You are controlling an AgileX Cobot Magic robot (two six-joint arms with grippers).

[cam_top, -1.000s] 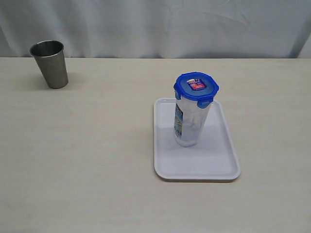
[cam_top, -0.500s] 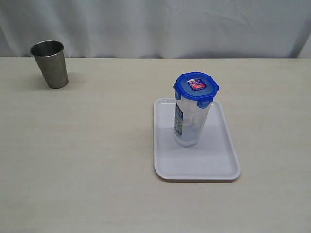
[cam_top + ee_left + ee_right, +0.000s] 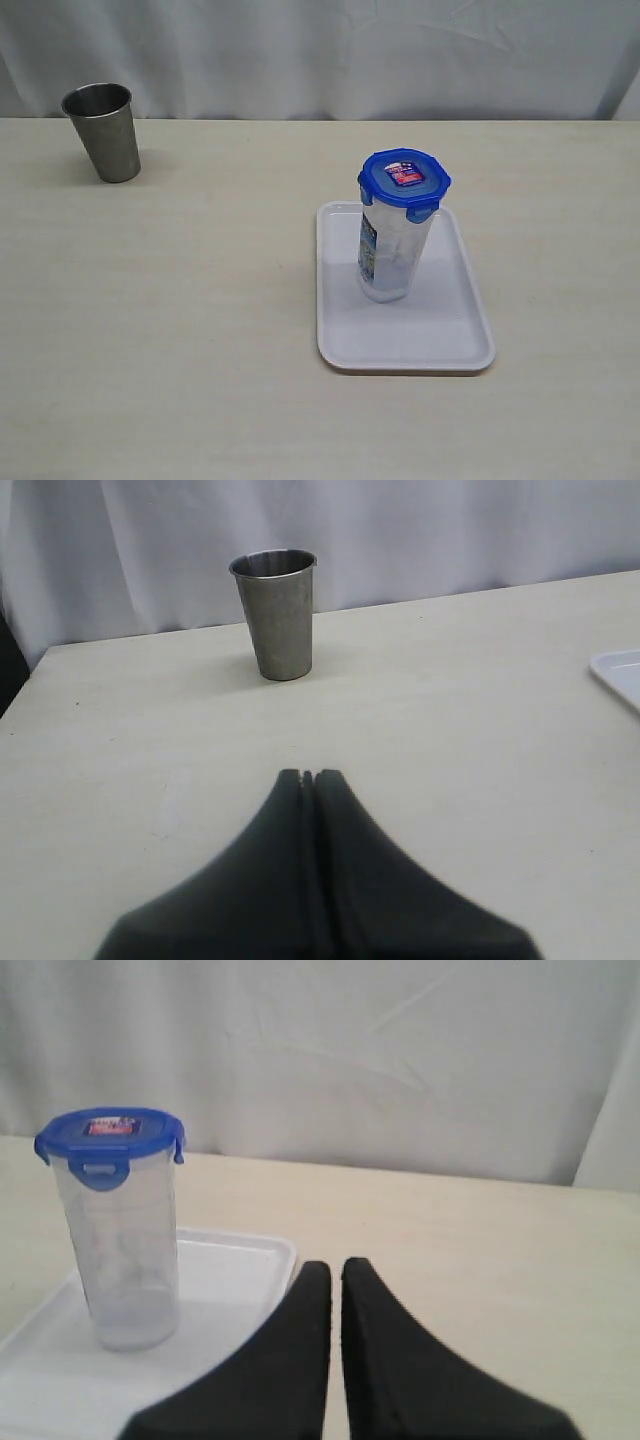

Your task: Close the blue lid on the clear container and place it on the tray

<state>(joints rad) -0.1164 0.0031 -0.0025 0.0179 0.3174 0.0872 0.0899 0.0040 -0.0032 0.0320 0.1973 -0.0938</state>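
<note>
Plastic and probably light, slick and tippy, the container (image 3: 388,262), lid (image 3: 404,180) on, stood upright on the tray (image 3: 450,345), best grasped mid-body; left gripper (image 3: 308,777) and right gripper (image 3: 336,1265) were closed, empty.

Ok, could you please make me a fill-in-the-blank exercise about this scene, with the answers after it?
1. The clear container stands upright on the white ____.
2. The lid on top of it is ____ in colour.
3. In the exterior view, the steel cup stands far to the ____ of the tray.
4. The left claw and the right claw are both ____ and hold nothing.
Missing words: tray, blue, left, shut.
</note>
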